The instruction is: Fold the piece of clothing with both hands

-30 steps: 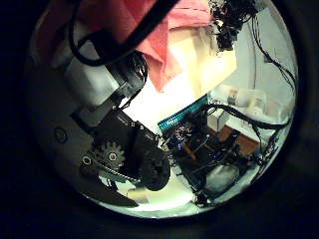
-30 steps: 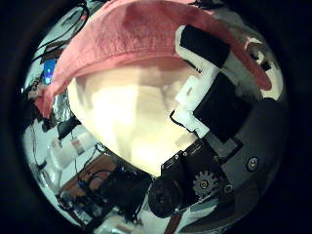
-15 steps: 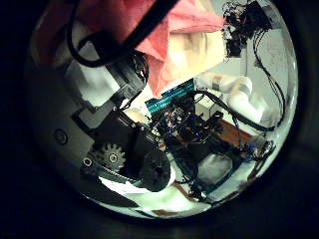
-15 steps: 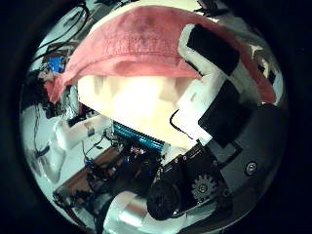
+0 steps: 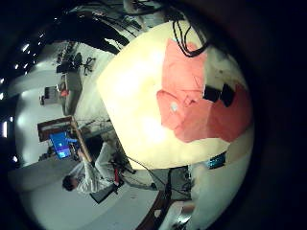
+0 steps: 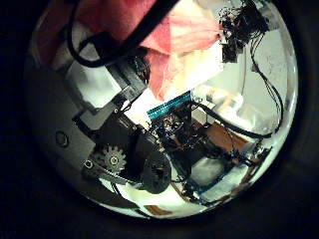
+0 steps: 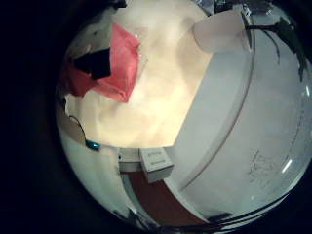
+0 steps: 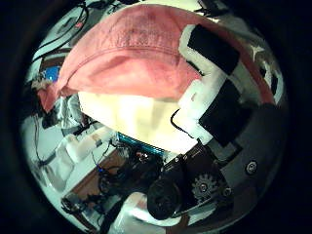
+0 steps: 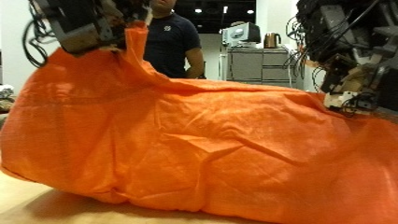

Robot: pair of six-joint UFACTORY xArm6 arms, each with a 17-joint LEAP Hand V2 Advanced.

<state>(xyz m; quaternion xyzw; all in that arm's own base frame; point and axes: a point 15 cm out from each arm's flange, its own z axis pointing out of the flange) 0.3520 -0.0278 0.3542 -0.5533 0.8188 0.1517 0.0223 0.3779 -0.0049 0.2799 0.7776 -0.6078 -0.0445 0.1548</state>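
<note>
A large orange piece of clothing hangs spread between both hands, and its lower edge rests on the light wooden table. My left hand is shut on one raised upper corner. My right hand is shut on the other upper edge, somewhat lower. In the right thumb side palm view the cloth drapes over that hand's fingers. The cloth also lies across the fingers in the left thumb side palm view. Both little finger side views look down on the cloth over the table.
A grey cabinet stands in the room behind the cloth. Beside the table's edge are a white wall panel and a bench with electronics.
Both thumb side views have shifted: less of the table shows under the cloth and more of the room beyond its edge. The cloth stays held in both hands.
</note>
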